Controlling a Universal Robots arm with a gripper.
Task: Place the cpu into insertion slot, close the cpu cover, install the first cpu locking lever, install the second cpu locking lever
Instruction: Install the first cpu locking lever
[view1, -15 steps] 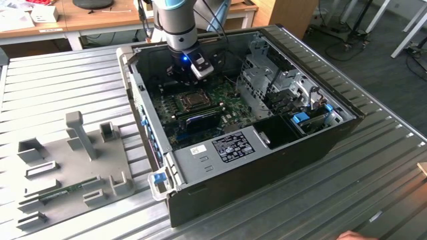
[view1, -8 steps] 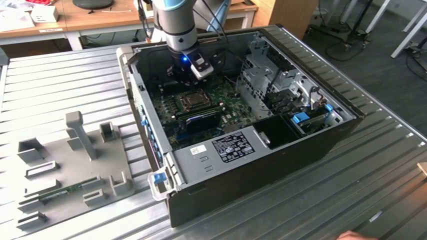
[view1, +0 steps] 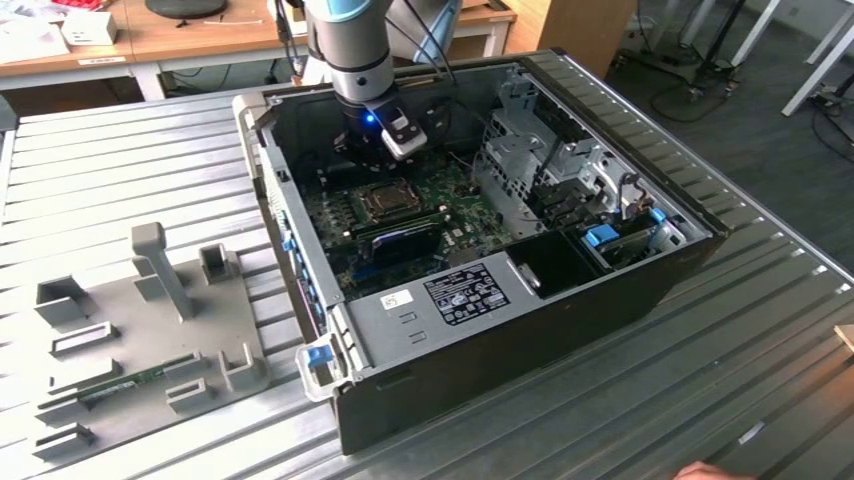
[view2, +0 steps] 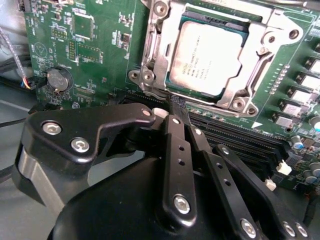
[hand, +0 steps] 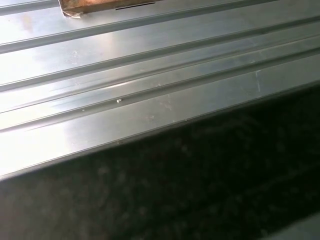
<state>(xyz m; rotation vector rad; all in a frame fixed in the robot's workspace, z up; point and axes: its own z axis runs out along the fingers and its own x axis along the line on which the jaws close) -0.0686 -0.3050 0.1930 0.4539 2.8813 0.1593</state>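
Observation:
The cpu (view2: 212, 57) lies flat in the insertion slot (view2: 150, 77) on the green board. Its dull silver top shows through the window of the cpu cover (view2: 159, 47), which lies down flat around it. In the exterior view the slot (view1: 388, 198) sits mid-board inside the open computer case. My gripper (view2: 176, 107) hangs just beside one edge of the slot, between it and the long black memory slots. Its black fingers (view2: 172, 145) are together with nothing between them. From outside, the gripper (view1: 378, 160) stands just above the board behind the slot. I cannot make out how the locking levers stand.
Long black memory slots (view2: 240, 135) run beside the socket, and a coin battery (view2: 59, 79) sits on the board. The case walls (view1: 287, 220) and the drive cage (view1: 534, 150) hem in the arm. A grey fixture plate (view1: 147, 330) lies on the ribbed metal table (hand: 150, 60).

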